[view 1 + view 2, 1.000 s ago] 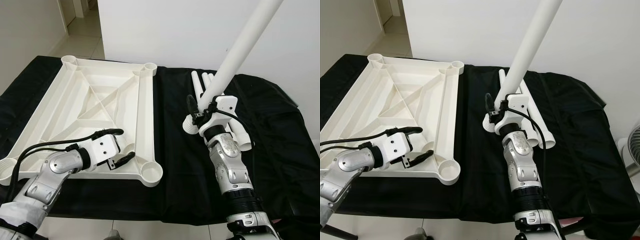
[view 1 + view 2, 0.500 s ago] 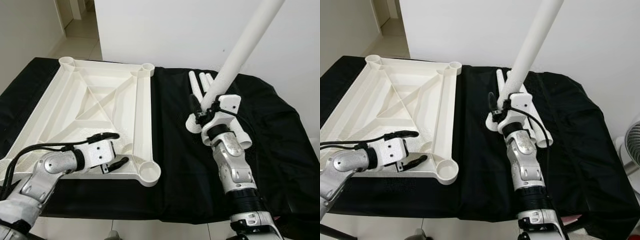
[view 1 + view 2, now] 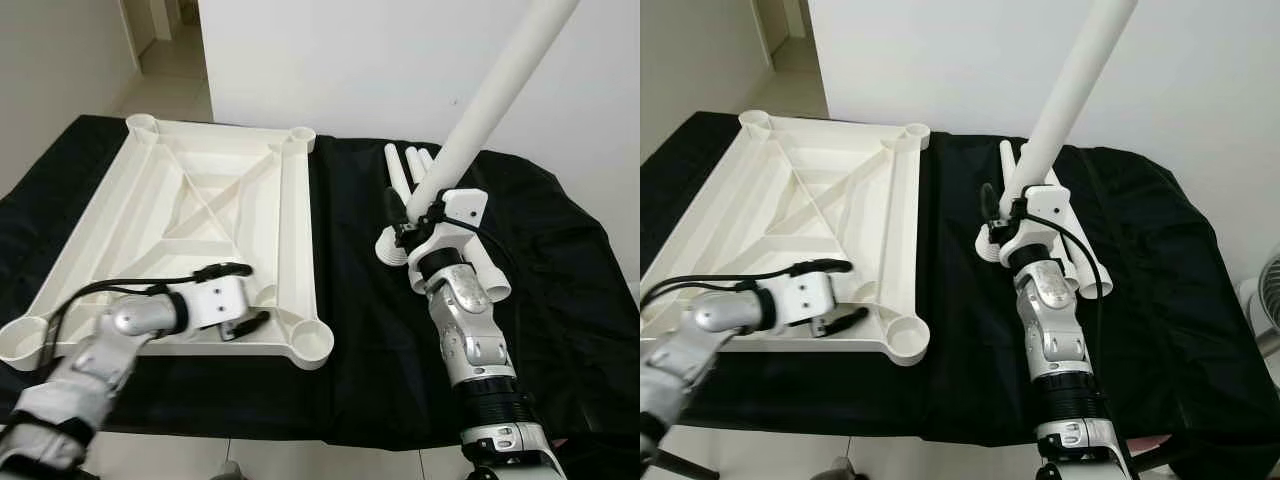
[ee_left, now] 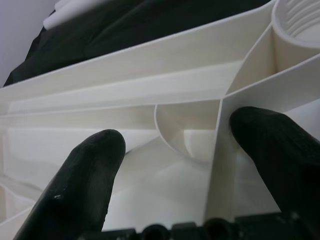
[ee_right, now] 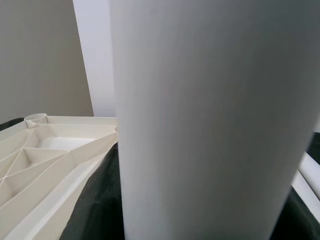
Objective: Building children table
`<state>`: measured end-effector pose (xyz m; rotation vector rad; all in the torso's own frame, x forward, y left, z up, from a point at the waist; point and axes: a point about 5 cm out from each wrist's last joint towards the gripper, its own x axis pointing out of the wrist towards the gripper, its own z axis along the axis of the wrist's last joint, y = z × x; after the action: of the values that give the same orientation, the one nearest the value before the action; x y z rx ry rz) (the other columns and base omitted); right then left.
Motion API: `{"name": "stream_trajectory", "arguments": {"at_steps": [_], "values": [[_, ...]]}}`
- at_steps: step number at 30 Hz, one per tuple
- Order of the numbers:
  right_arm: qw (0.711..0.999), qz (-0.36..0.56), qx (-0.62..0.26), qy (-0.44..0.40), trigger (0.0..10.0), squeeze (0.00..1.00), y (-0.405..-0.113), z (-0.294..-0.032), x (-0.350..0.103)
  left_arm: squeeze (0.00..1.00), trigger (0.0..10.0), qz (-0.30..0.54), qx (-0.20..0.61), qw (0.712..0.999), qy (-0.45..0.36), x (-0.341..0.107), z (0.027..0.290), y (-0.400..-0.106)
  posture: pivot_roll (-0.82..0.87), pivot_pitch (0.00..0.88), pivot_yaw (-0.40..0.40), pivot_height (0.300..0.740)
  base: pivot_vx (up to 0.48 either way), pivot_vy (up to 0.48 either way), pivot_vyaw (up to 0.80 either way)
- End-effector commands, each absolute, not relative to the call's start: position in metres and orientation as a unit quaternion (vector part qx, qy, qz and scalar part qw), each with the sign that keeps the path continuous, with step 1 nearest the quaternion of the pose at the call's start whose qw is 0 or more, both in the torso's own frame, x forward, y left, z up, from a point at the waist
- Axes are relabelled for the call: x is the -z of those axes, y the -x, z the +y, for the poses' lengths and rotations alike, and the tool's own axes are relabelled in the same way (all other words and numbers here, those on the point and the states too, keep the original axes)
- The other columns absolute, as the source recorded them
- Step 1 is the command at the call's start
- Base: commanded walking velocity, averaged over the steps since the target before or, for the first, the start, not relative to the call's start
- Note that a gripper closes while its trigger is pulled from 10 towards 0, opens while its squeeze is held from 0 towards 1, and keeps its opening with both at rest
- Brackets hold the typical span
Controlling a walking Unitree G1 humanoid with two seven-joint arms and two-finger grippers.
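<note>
**A:** What do the head cameras give you?

**B:** From the left eye I see the white ribbed plastic table panel (image 3: pixel 190 220) lying upside down on the left half of the black-draped tabletop (image 3: pixel 560 290), a round socket at each corner. My left hand (image 3: pixel 243 298) sits at the panel's near edge, just left of the near right corner socket (image 3: pixel 309 343), fingers spread apart around a rib. My right hand (image 3: pixel 415 215) is clenched on the long white plastic tube leg (image 3: pixel 490 100), which is lifted and tilts up to the far right. Its flared lower end hangs just above the cloth.

**A:** And the right eye?

**B:** Same scene. Three more white tube legs (image 3: pixel 1080 255) lie side by side on the cloth behind my right arm.

**A:** Left wrist camera?

**B:** Two black fingers (image 4: pixel 82 180) apart, a thin upright rib between them; one finger seems to touch it. A threaded socket is just beyond.

**A:** Right wrist?

**B:** The held leg up close, with the panel's far corner behind it.
</note>
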<state>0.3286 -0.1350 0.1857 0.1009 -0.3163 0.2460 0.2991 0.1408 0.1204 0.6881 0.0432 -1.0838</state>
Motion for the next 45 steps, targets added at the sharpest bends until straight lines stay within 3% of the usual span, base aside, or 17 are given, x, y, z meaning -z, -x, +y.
{"name": "stream_trajectory", "arguments": {"at_steps": [1, 15, 17, 20, 22, 28, 29, 37, 45], "values": [[0.978, -0.165, -0.117, -0.054, 10.0, 0.00, -0.327, -0.136, -0.190, 0.00, 10.0, -0.004, 0.475, 0.825, -0.307, -0.119, 0.126, -0.303, -0.02, 0.001, -0.032, 0.740, 0.000, 0.000, 0.00], [0.979, -0.155, -0.121, -0.055, 10.0, 0.00, -0.329, -0.129, -0.189, 0.00, 10.0, -0.041, 0.434, 0.854, -0.284, -0.117, 0.090, -0.317, -0.02, 0.001, -0.041, 0.740, 0.000, 0.000, 0.00], [0.979, -0.151, -0.129, -0.044, 10.0, 0.00, -0.327, -0.127, -0.187, 0.00, 10.0, -0.057, 0.413, 0.874, -0.250, -0.126, 0.094, -0.321, -0.02, 0.000, -0.040, 0.740, 0.000, 0.000, 0.00], [0.979, -0.150, -0.134, -0.043, 10.0, 0.00, -0.325, -0.127, -0.185, 0.00, 10.0, -0.060, 0.421, 0.882, -0.201, -0.134, 0.099, -0.318, -0.01, 0.000, -0.039, 0.740, 0.000, 0.000, 0.00], [0.979, -0.149, -0.135, -0.041, 10.0, 0.00, -0.322, -0.129, -0.183, 0.00, 10.0, -0.067, 0.454, 0.878, -0.135, -0.147, 0.106, -0.308, -0.01, 0.000, -0.039, 0.740, 0.000, 0.000, 0.00], [0.978, -0.146, -0.144, -0.044, 10.0, 0.00, -0.321, -0.130, -0.180, 0.00, 10.0, -0.058, 0.507, 0.856, -0.078, -0.156, 0.111, -0.290, 0.01, 0.000, -0.042, 0.740, 0.000, 0.000, 0.00], [0.977, -0.144, -0.149, -0.043, 10.0, 0.00, -0.321, -0.130, -0.179, 0.00, 10.0, -0.040, 0.533, 0.841, -0.079, -0.151, 0.111, -0.281, 0.01, 0.000, -0.042, 0.740, 0.000, 0.000, 0.00], [0.976, -0.142, -0.158, -0.036, 10.0, 0.00, -0.321, -0.130, -0.178, 0.00, 10.0, 0.005, 0.578, 0.809, -0.108, -0.128, 0.101, -0.261, 0.02, 0.000, -0.046, 0.740, 0.000, 0.000, 0.00], [0.974, -0.147, -0.170, -0.032, 10.0, 0.00, -0.319, -0.131, -0.181, 0.00, 10.0, 0.048, 0.578, 0.803, -0.135, -0.109, 0.091, -0.251, 0.01, 0.000, -0.048, 0.740, 0.000, 0.000, 0.00]]}}
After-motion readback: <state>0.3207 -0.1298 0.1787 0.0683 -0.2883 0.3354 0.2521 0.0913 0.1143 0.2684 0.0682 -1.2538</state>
